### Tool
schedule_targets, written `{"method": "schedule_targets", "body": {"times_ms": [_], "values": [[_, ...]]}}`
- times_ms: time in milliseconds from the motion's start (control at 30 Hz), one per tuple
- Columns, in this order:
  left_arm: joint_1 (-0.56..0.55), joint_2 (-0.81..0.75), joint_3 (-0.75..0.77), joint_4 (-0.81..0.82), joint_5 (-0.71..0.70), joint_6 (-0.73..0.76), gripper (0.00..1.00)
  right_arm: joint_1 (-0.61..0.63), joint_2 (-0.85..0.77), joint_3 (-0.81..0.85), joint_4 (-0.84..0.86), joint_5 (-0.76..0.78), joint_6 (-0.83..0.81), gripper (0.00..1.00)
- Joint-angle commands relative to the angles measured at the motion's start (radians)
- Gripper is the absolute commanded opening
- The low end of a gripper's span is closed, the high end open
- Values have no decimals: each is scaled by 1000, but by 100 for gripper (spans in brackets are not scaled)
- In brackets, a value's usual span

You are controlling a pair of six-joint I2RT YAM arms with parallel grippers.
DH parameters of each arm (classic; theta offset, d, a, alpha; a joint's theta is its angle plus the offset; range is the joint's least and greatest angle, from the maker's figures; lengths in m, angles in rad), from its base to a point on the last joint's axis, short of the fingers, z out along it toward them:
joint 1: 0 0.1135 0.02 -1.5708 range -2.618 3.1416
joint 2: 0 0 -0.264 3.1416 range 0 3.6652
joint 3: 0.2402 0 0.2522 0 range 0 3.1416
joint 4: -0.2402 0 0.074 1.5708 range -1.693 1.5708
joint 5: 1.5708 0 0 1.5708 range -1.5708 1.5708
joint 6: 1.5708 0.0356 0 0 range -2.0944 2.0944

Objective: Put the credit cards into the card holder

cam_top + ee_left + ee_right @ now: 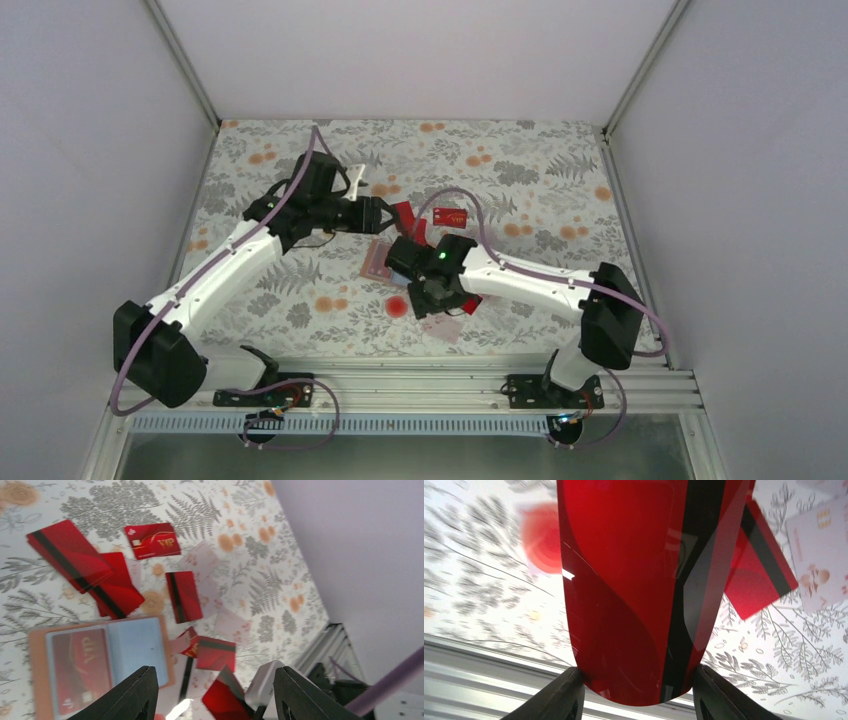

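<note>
Nearest my right wrist lens, the red striped card (624, 580) filled the view, pinched by the right gripper (638, 682).

I saw both long edges of that card touching the fingers, so the gripper was closed on it, held up off the desk (484, 580) near the round red spot (541, 537). My left gripper (214, 680) stood wide apart and held nothing, hovering above the card holder (37, 655), which lay open and flat, blue inside, with a VIP card (80, 670) in the pocket on the left of that view. Other credit cards (182, 596) lay loose on the desk beyond the holder, red ones with black stripes and a few pale ones, some overlapping. I saw a desk printed with grey ferns and orange blooms; plain pale walls (420, 50) and metal corner posts (185, 65) closed it in.
</note>
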Motion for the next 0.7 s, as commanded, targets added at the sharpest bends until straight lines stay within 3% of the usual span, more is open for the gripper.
{"method": "schedule_targets", "body": {"times_ms": [0,333,667], "values": [[41,-21,31,22,129,-120,60,-5,-20,124,-42,56,29,53],[130,-58,77,66,256,-200,72,-50,-4,356,-57,56,25,53],[163,-82,79,143,359,-267,69,-108,-16,488,-30,23,17,53]]}}
